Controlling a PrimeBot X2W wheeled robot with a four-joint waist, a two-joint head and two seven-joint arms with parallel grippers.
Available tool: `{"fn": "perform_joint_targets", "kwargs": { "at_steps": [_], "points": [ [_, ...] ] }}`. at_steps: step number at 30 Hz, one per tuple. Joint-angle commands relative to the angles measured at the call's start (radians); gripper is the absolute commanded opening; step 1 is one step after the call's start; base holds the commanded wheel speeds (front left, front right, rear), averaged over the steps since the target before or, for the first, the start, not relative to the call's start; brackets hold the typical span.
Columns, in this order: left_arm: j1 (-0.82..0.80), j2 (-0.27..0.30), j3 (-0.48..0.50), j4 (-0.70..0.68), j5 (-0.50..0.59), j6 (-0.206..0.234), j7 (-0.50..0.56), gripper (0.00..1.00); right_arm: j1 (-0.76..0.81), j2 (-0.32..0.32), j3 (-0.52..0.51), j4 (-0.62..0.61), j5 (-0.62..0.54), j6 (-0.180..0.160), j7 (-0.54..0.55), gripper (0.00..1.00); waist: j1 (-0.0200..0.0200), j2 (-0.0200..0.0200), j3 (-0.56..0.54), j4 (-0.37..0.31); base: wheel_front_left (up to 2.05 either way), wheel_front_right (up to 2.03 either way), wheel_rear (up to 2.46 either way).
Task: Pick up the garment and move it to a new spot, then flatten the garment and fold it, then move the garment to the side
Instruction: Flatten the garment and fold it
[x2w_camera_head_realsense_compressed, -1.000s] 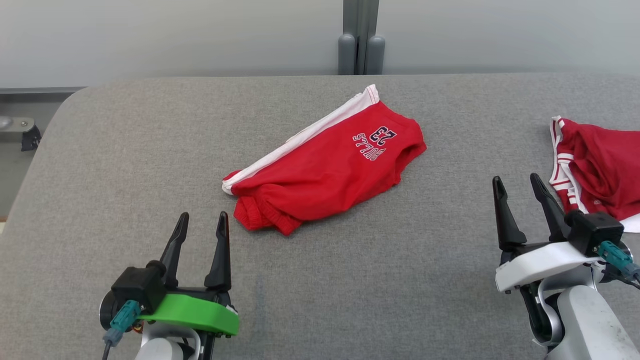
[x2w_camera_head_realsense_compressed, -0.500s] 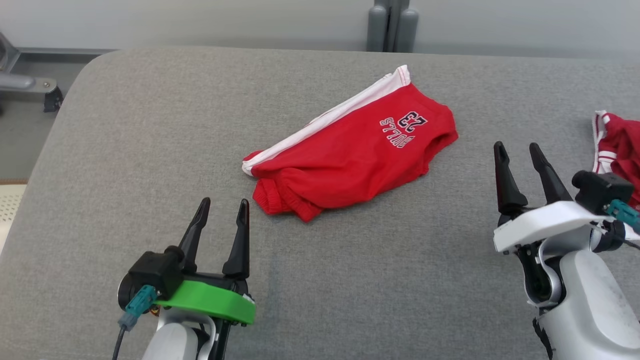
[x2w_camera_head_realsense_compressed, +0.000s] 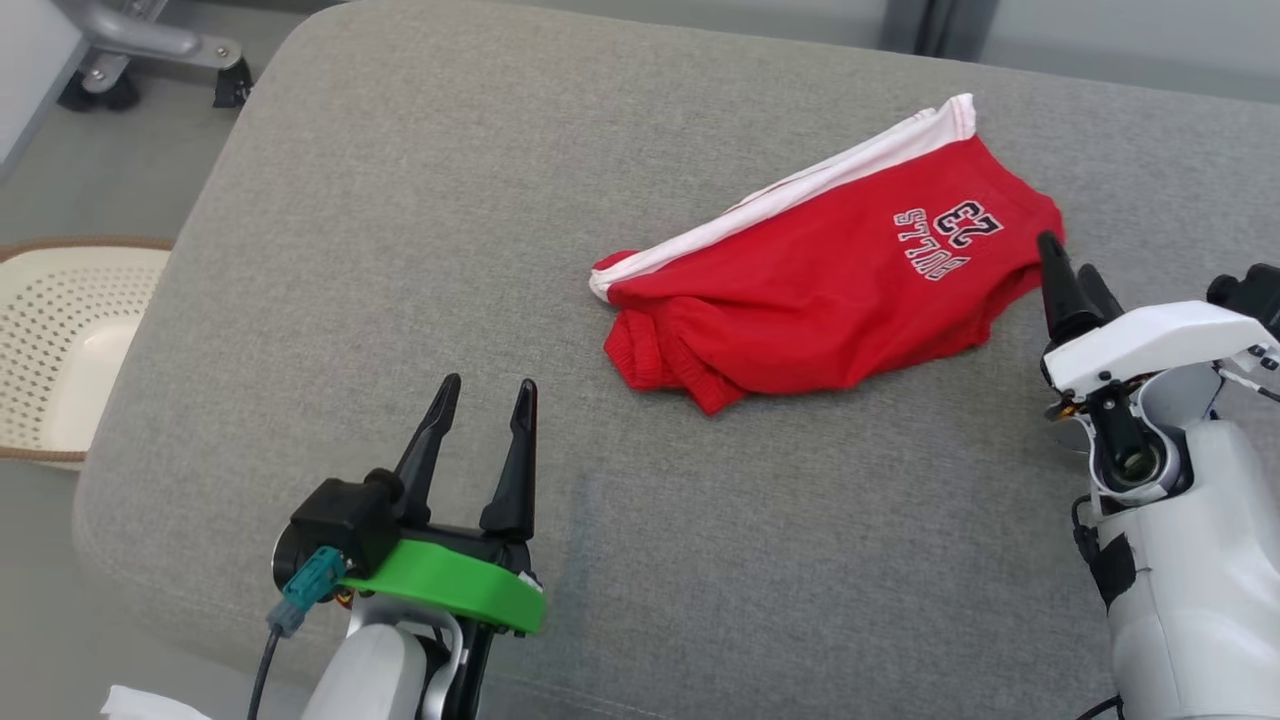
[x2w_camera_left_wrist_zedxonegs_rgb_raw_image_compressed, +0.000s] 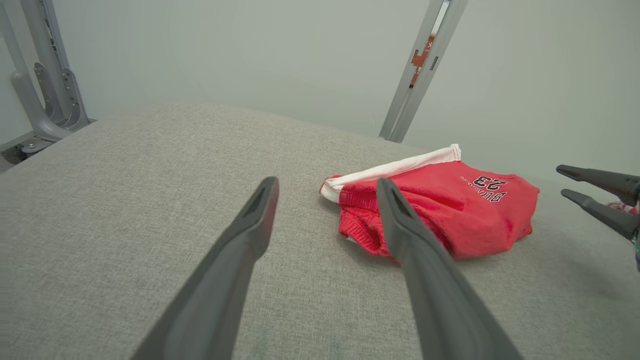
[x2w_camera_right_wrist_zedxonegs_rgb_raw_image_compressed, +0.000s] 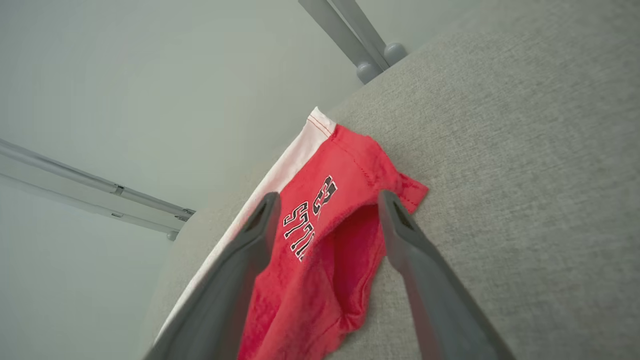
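Grey padded table (x2w_camera_head_realsense_compressed: 400, 250) before a pale wall (x2w_camera_left_wrist_zedxonegs_rgb_raw_image_compressed: 225, 50), red shorts (x2w_camera_head_realsense_compressed: 830, 290) crumpled near its middle. Left gripper (x2w_camera_head_realsense_compressed: 490, 385) low by the front edge, fingers pointing up the table; right gripper (x2w_camera_head_realsense_compressed: 1068, 258) low at the right, angled inward toward the printed end. Perforated cream basket (x2w_camera_head_realsense_compressed: 60, 300) on the floor (x2w_camera_head_realsense_compressed: 130, 190) at left, contents not discernible. Both pairs of fingers spread wide, gripping nothing; right tips just beside the shorts, left tips well short.

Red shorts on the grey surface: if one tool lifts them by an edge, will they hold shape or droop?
Probably droop: the red shorts lie crumpled with soft folds, so they look floppy. Likely light, being thin cloth. A push may bunch them rather than slide them, since the grey surface is woven fabric.
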Motion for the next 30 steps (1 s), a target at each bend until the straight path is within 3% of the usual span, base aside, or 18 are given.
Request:
{"fn": "perform_joint_targets", "kwargs": {
  "at_steps": [1, 16, 30],
  "points": [
    [-0.015, 0.002, -0.002, 0.0, -0.006, -0.001, 0.0, 1.0, -0.023, -0.003, -0.029, 0.03, -0.014, 0.001, 0.006, 1.0, 0.0, 0.0, 0.026, 0.048, 0.0, 0.0, 0.0],
    [0.012, 0.001, -0.026, -0.028, -0.031, 0.019, 0.0, 1.0, -0.169, 0.005, -0.305, 0.329, -0.247, 0.0, 0.063, 1.0, 0.0, 0.0, 0.016, 0.096, 0.0, 0.0, 0.0],
    [-0.029, 0.002, -0.046, -0.039, -0.058, 0.026, 0.0, 1.0, -0.296, 0.012, -0.369, 0.464, -0.394, -0.001, 0.112, 1.0, 0.0, 0.0, 0.066, 0.12, 0.0, 0.0, 0.0]
  ]
}}
